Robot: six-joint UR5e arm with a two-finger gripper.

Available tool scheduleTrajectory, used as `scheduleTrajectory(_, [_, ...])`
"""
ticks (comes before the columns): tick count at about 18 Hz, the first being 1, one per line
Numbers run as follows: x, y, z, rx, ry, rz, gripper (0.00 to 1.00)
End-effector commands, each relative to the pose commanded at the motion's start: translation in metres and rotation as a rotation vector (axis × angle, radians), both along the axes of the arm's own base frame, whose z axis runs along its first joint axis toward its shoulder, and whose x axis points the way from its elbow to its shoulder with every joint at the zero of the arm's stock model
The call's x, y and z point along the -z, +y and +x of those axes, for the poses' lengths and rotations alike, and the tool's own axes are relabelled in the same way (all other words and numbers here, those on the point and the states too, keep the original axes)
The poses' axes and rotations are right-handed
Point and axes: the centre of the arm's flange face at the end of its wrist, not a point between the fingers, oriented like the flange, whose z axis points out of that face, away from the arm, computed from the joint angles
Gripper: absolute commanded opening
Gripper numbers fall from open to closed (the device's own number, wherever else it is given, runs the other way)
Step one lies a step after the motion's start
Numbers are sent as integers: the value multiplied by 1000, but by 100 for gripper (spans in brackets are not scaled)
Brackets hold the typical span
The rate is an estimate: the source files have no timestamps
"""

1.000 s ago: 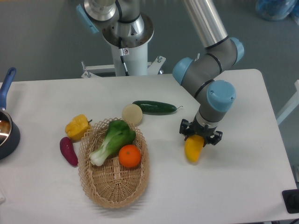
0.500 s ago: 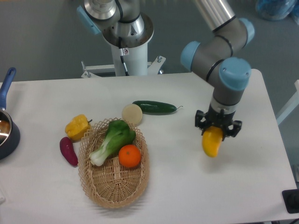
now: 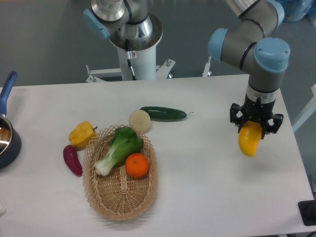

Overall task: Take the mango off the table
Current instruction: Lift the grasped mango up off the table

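Note:
The mango (image 3: 249,139) is a smooth yellow-orange oval hanging from my gripper (image 3: 255,124), which is shut on its upper end. It hangs clear above the white table (image 3: 197,187), over the right side near the right edge. The black fingers (image 3: 236,116) clamp it from both sides; its top is hidden between them.
A wicker basket (image 3: 118,195) at centre left holds bok choy (image 3: 120,147) and an orange (image 3: 137,165). Near it lie a yellow bell pepper (image 3: 81,134), a purple eggplant (image 3: 72,160), a pale round onion (image 3: 139,120) and a green cucumber (image 3: 163,113). A dark pot (image 3: 6,138) sits at the left edge.
My gripper has carried the mango up and to the right, from the table's middle right towards its right edge.

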Motion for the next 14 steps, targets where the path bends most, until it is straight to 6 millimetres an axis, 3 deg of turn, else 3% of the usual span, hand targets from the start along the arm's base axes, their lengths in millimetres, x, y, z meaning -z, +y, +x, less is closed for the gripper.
scheduleTrajectory(3, [-12, -15, -16, 17, 18, -9, 45])
scheduleTrajectory(7, [-10, -44, -26, 66, 20, -33, 44])
scheduleTrajectory(14, [-4, -52, -24, 83, 10, -50, 45])
